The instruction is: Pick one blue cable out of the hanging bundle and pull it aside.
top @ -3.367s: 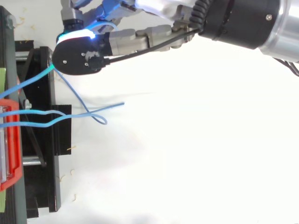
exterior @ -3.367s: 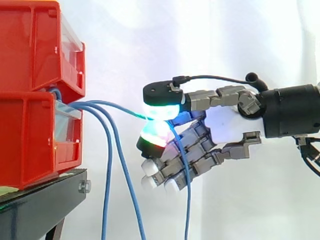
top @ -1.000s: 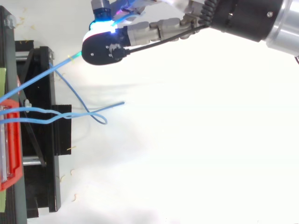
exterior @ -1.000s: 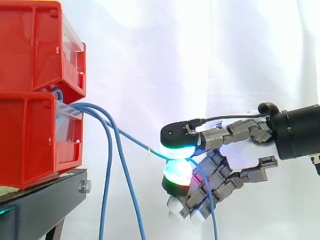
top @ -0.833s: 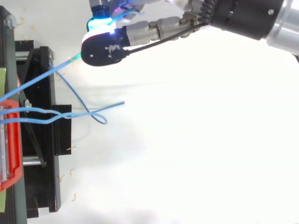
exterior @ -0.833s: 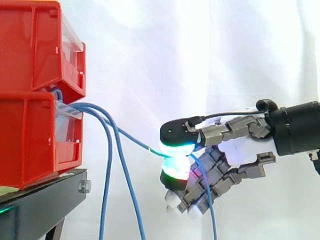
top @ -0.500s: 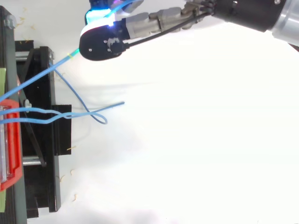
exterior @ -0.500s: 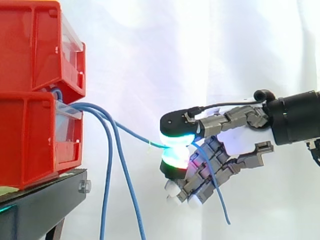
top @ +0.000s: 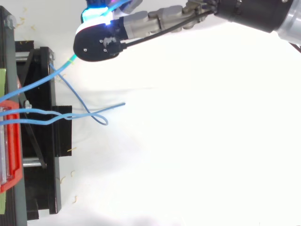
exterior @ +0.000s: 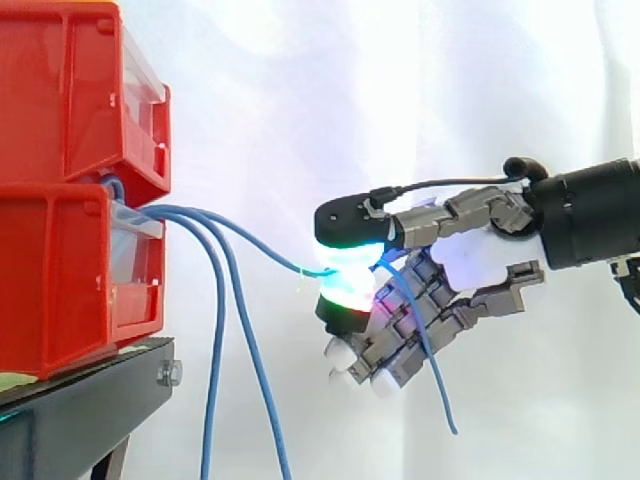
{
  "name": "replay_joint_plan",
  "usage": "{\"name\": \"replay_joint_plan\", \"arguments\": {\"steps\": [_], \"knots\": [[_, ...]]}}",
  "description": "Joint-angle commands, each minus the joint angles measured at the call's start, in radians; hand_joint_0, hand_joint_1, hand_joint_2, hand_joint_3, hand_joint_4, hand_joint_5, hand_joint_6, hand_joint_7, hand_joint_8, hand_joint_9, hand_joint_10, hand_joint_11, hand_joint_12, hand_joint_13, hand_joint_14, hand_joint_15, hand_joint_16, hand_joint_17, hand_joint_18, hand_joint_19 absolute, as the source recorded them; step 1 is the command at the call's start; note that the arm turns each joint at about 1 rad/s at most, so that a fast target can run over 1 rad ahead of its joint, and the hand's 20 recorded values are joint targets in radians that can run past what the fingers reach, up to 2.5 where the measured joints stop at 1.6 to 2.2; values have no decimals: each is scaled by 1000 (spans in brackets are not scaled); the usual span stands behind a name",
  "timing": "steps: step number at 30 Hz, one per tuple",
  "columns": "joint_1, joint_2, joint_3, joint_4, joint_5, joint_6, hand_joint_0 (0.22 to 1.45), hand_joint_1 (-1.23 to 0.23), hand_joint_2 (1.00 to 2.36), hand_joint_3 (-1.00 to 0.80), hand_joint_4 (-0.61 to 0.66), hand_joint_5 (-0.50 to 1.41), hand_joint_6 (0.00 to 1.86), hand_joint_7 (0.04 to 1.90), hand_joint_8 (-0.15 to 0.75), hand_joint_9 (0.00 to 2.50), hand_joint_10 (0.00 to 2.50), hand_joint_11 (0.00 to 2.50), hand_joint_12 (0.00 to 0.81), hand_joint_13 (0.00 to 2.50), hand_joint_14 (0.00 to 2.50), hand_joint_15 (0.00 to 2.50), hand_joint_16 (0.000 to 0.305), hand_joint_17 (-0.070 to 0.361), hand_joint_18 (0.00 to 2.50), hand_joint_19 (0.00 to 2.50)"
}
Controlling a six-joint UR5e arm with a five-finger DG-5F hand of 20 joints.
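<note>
Still pinching one blue cable (top: 33, 81) in the hand (exterior: 470, 255), now dragged further off the bundle (exterior: 216, 320), looks basically separated.

The arm (exterior: 590, 215) comes in level from the right. The hand (exterior: 470, 255) points to the left, with its palm facing left and a little down. Two glowing pads (exterior: 345, 297) press together, one above the other, and pinch a blue cable (exterior: 283, 260). The other fingers curl below them, with white tips.
</note>
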Motion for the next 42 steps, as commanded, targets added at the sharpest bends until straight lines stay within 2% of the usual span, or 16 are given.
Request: {"name": "replay_joint_plan", "arguments": {"steps": [1,6,9,12,16,24,28,33,36,37,42], "knots": [[1,9,7,-48,0,1,650,-811,1023,-36,280,-197,917,1441,312,717,13,648,406,594,13,361,54,121,566,484],[7,26,6,-152,1,6,648,-806,1023,-11,279,-192,917,1458,320,730,14,650,408,596,13,363,54,122,566,498],[10,26,7,-170,-2,32,651,-807,1020,3,283,-188,917,1460,324,743,14,651,413,600,13,365,55,124,571,495],[19,26,6,-173,-3,84,651,-808,1021,15,287,-185,916,1470,328,751,12,652,415,602,14,358,56,125,574,495],[28,26,6,-173,-3,122,651,-810,1019,25,290,-184,915,1478,327,757,13,658,419,608,13,366,56,126,577,492],[28,26,6,-164,-6,124,651,-813,1017,50,294,-177,912,1498,333,775,13,655,425,613,13,370,57,128,587,495],[30,26,0,-140,-6,121,648,-814,1013,79,301,-171,911,1503,342,795,10,646,432,624,12,370,58,131,598,499],[28,26,-37,-83,-6,122,645,-815,1009,90,306,-165,909,1514,348,808,10,651,440,632,14,373,60,135,609,501],[28,26,-65,-6,-8,122,645,-814,1008,94,311,-163,908,1518,349,814,12,647,444,637,12,373,60,135,611,502],[28,26,-66,23,-8,122,645,-814,1008,95,308,-163,909,1517,350,818,12,647,445,638,12,366,60,136,612,502],[28,26,-66,54,-8,121,643,-814,1006,99,313,-160,907,1528,354,821,12,635,446,642,12,374,61,137,615,508]]}}
